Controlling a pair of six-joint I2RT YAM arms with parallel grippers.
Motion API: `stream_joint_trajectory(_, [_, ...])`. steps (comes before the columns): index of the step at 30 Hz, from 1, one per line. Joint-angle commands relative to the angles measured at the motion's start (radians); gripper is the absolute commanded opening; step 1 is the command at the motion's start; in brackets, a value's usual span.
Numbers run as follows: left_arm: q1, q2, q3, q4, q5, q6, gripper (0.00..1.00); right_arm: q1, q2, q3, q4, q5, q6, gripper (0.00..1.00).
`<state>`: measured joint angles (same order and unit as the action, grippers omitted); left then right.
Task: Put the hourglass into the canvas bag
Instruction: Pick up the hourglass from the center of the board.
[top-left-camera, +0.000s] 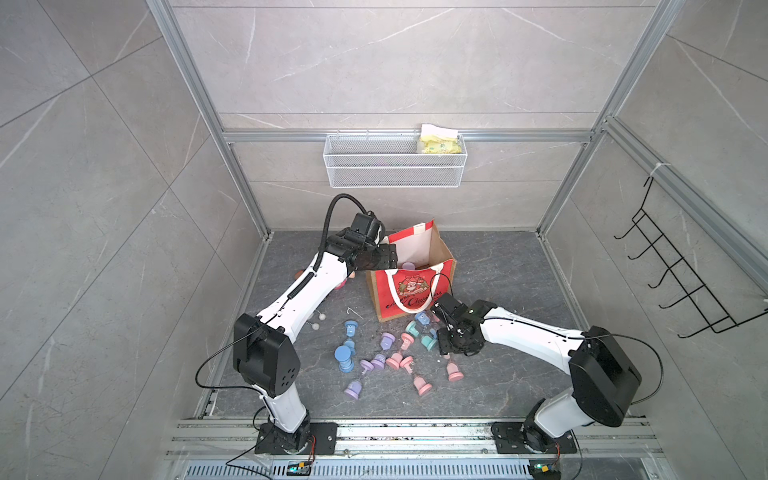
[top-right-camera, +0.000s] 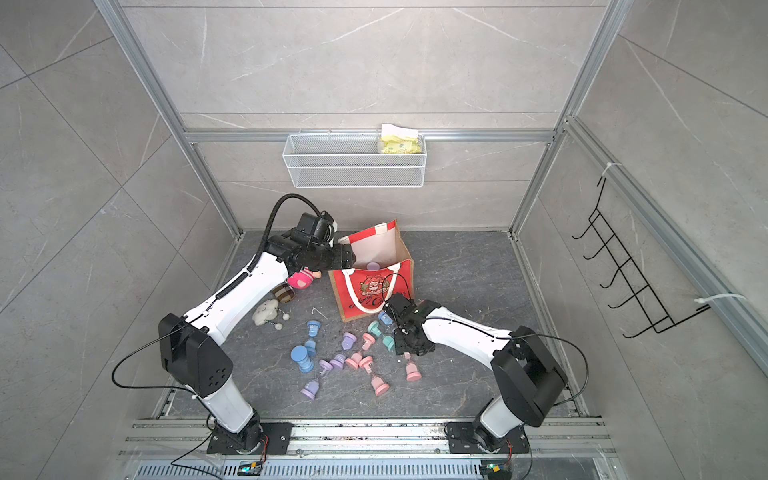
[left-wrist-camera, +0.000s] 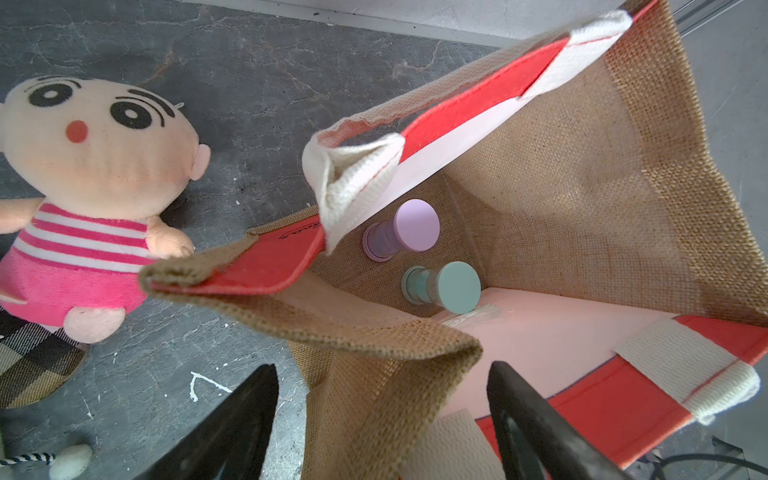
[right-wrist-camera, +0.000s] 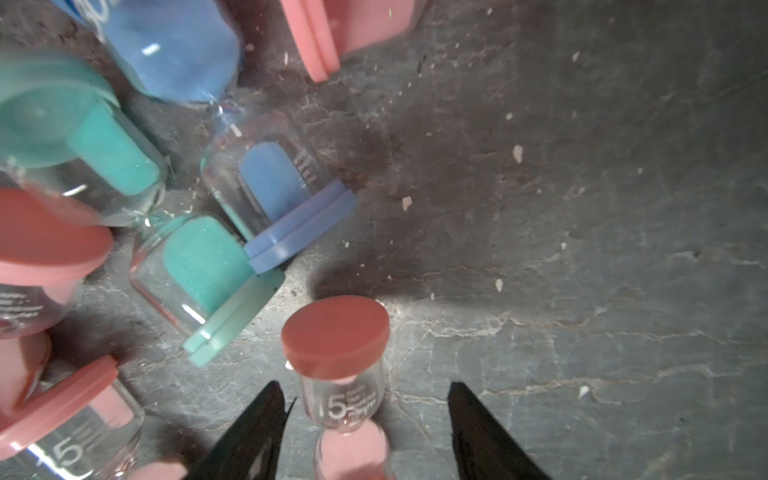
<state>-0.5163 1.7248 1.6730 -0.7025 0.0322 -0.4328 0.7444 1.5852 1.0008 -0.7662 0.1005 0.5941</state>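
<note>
Bag (top-left-camera: 409, 291) is stood open on the worktop (top-left-camera: 498, 270); a purple hourglass (left-wrist-camera: 409, 226) and a teal hourglass (left-wrist-camera: 451, 286) are seen lying inside it, so part of the job is judged done; left claw (left-wrist-camera: 381, 368) is held open, jaws straddling the bag's burlap side rim without pinching it; right claw (right-wrist-camera: 365, 384) is held open low over the worktop just in front of the bag; a pink hourglass (right-wrist-camera: 336, 336) is framed between its jaws, not clamped as far as can be seen; many loose hourglasses (top-left-camera: 387, 340) are left scattered on the worktop; grasp, lift, carry and drop of the pink hourglass are judged not yet done.
</note>
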Motion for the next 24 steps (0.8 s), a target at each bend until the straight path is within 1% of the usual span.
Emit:
stream_joint_trajectory(1, [-0.002,-0.027,-0.006,0.009,0.002,-0.009,0.82,0.013,0.046,0.035,0.008,-0.019,-0.054,0.67])
stream_joint_trajectory(8, [-0.001,-0.031,-0.007,0.005,0.000,-0.008,0.82,0.022,0.136,0.062,0.038,-0.018,-0.058,0.65])
stream_joint_trajectory(15, [-0.002,-0.030,-0.010,0.004,-0.001,-0.007,0.82,0.024,0.207,0.083,0.055,-0.004,-0.049,0.60])
stream_joint_trajectory(20, [-0.001,-0.028,-0.011,0.001,-0.001,-0.005,0.82,0.027,0.208,0.062,0.051,0.002,-0.039,0.54])
stream_joint_trajectory(24, [-0.001,-0.027,-0.012,0.003,0.002,-0.007,0.82,0.028,0.192,0.048,0.025,0.008,-0.039,0.55])
